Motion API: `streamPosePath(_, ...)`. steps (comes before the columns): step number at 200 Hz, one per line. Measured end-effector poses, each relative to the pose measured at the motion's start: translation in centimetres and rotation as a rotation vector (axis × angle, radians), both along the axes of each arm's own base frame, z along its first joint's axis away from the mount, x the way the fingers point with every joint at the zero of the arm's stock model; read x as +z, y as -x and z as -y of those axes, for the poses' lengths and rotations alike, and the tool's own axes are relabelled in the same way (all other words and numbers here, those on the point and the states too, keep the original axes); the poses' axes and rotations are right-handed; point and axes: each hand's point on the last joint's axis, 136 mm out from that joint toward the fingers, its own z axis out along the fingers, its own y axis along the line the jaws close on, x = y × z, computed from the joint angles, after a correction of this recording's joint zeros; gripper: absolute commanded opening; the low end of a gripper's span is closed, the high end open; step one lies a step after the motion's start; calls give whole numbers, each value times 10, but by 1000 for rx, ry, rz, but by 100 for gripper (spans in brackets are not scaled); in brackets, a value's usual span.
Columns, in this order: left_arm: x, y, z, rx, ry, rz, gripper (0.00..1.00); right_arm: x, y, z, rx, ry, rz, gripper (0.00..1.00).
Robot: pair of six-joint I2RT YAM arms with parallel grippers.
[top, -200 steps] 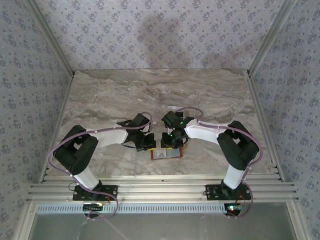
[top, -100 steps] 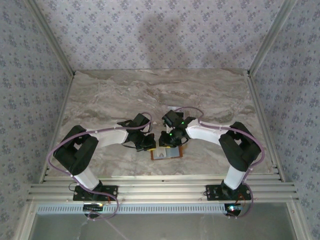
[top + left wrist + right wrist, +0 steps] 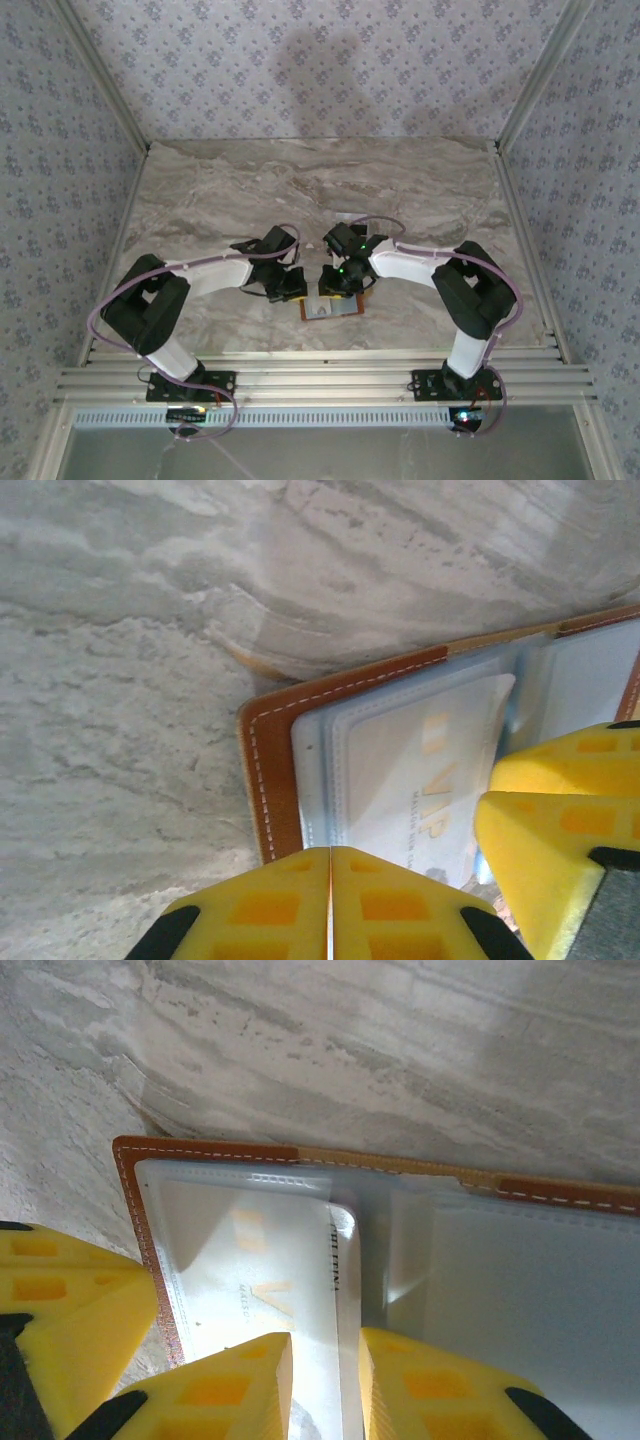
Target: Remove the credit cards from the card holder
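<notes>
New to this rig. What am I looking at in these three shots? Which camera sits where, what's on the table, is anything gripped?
Two small robot arms, the left arm and the right arm, are bolted at the near edge of a marble-look table. The wide picture comes from a fixed camera above and behind them. The two close-ups come from a camera on each wrist, so the yellow blocks at the bottom are that hand's own fingers.

On the table lies an open brown card holder with clear pockets. The left hand is shut, its tips over the holder's brown border. Whether it presses down I cannot tell. The right hand is partly open over the edge of a pale card lying on the holder's inner face.
</notes>
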Motion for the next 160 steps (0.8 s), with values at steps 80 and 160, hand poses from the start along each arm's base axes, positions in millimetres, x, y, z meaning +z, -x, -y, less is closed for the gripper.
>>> streamPosePath(80, -7, 3, -9, -3, -49, -8, 4, 2, 2, -3, 7, -17, -7, 25)
streamPosePath(160, -13, 4, -8, -5, -52, -25, 4, -2, 4, -6, 16, -23, -17, 25)
